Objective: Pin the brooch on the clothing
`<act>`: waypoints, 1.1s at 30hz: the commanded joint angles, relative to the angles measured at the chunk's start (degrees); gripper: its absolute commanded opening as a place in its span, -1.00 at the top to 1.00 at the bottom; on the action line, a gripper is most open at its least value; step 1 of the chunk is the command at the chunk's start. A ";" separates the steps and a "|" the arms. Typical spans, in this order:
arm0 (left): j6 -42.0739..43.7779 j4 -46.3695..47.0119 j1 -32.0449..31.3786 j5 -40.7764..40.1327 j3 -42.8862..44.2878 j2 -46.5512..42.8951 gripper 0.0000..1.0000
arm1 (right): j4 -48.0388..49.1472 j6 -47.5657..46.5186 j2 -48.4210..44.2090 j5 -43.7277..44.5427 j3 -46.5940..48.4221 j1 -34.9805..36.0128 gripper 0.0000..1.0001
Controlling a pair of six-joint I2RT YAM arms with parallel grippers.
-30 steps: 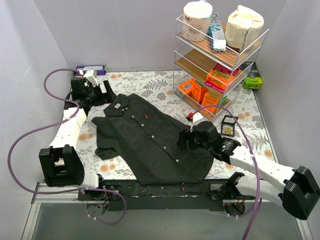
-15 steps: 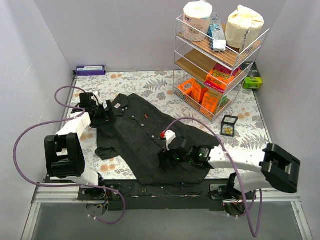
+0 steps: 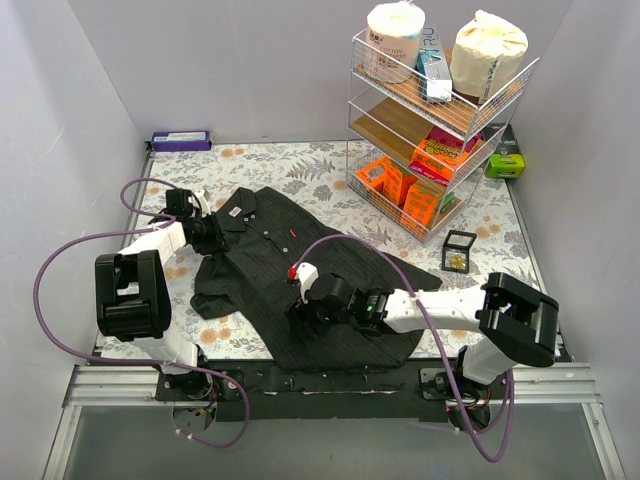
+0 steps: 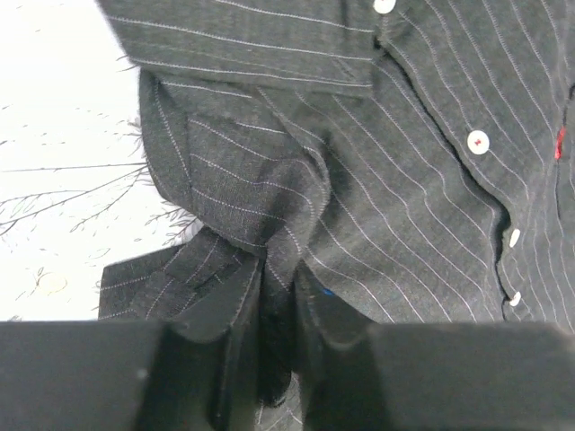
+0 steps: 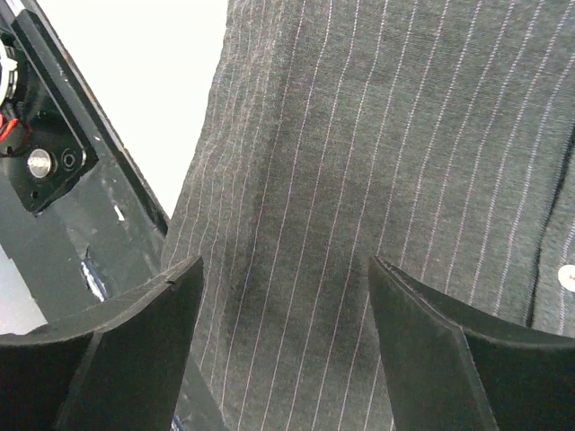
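Observation:
The clothing [image 3: 300, 275], a black pinstriped shirt, lies flat in the middle of the flowered table. My left gripper [image 3: 210, 234] is at its left shoulder beside the collar. In the left wrist view my left gripper [image 4: 278, 292] is shut on a bunched fold of the clothing [image 4: 395, 197], with white buttons [image 4: 478, 141] to the right. My right gripper [image 3: 301, 316] hovers open just above the clothing's lower front [image 5: 359, 162], nothing between its fingers [image 5: 148, 310]. The brooch [image 3: 456, 261] shows as a small golden speck inside a black-framed box [image 3: 458, 238] to the right of the shirt.
A wire rack [image 3: 430, 120] with paper rolls and orange boxes stands at the back right. A purple box [image 3: 181, 139] lies at the back left, a green object [image 3: 505, 163] by the right wall. The black front rail [image 5: 81, 233] runs just beside the shirt's hem.
The left gripper came down on the shirt's left shoulder and closed on a fold. The right arm swung left, from near the black box to over the shirt's lower front, still open.

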 commanded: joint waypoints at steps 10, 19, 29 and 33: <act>-1.74 4.37 -2.10 8.21 9.78 1.90 0.88 | -1.18 -1.54 9.77 3.33 8.62 0.94 0.76; -2.09 4.63 -12.73 1.27 28.67 9.37 0.88 | -6.10 -0.05 -0.59 7.82 2.58 -11.33 0.97; -0.41 5.42 -15.56 -1.27 22.76 0.43 -0.96 | -6.54 -2.51 -10.27 7.39 -5.09 -26.39 0.97; -6.03 5.87 -15.30 -4.97 7.36 -12.57 -0.96 | -5.32 -2.68 -9.84 5.37 -5.62 -28.59 0.97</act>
